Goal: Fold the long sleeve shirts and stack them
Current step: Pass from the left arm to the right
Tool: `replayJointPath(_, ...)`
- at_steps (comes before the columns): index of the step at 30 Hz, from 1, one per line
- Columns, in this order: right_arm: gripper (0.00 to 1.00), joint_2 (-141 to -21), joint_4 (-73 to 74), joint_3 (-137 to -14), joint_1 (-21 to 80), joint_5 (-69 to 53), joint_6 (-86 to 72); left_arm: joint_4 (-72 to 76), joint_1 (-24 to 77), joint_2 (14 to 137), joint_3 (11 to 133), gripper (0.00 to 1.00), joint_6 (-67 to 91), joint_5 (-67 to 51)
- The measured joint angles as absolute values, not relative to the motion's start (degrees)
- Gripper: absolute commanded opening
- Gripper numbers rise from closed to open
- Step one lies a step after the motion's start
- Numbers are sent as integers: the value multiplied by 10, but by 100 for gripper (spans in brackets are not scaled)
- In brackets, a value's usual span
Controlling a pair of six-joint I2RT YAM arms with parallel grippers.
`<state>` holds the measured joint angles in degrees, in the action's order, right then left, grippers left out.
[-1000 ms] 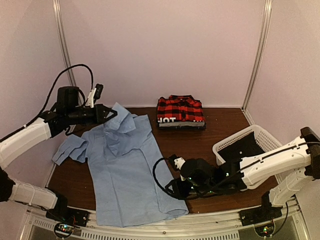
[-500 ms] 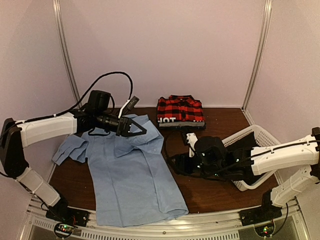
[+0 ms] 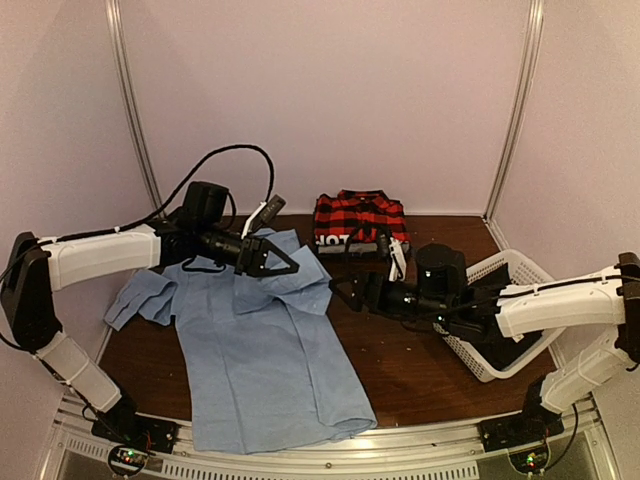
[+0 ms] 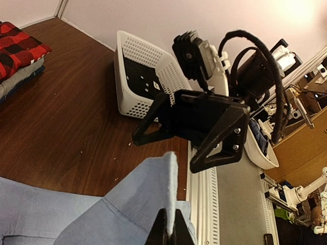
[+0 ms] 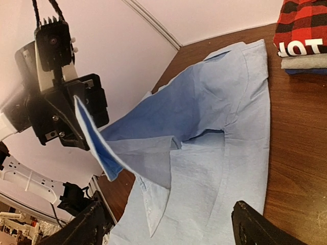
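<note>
now left end effector (image 4: 167,229) tight on blue shirt (image 3: 260,350), right end effector (image 3: 342,293) agape

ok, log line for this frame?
left gripper: shut on light blue shirt, edge lifted | right gripper: open, beside shirt | plaid shirt: folded, at rear

Light blue shirt (image 3: 265,350) (red-black plaid shirt (image 3: 360,215))

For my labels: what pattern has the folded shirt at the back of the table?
The folded shirt is red-and-black plaid, clearest in the top external view.
</note>
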<state>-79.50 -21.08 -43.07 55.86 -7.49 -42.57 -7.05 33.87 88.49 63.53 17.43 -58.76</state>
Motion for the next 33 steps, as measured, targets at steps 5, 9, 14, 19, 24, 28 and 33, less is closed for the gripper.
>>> replayJointPath(5, 100, -825, -338, -382, 555, -131, -549, -49, 341, 888, 635, 0, 179, -588)
replayJointPath(9, 100, -841, -415, -353, 554, -141, -644, -13, 348, 888, 635, 0, 185, -572)
replayJointPath(14, 100, -843, -515, -321, 550, -118, -749, 25, 364, 888, 627, 0, 193, -552)
replayJointPath(19, 100, -867, -587, -311, 547, -94, -811, 49, 380, 889, 607, 0, 199, -533)
replayJointPath(24, 100, -885, -608, -311, 547, -89, -825, 57, 386, 901, 604, 0, 198, -526)
replayJointPath(28, 100, -897, -631, -311, 547, -93, -827, 54, 386, 906, 604, 0, 190, -525)
replayJointPath(33, 100, -876, -580, -311, 542, -96, -762, 7, 386, 915, 623, 0, 159, -531)
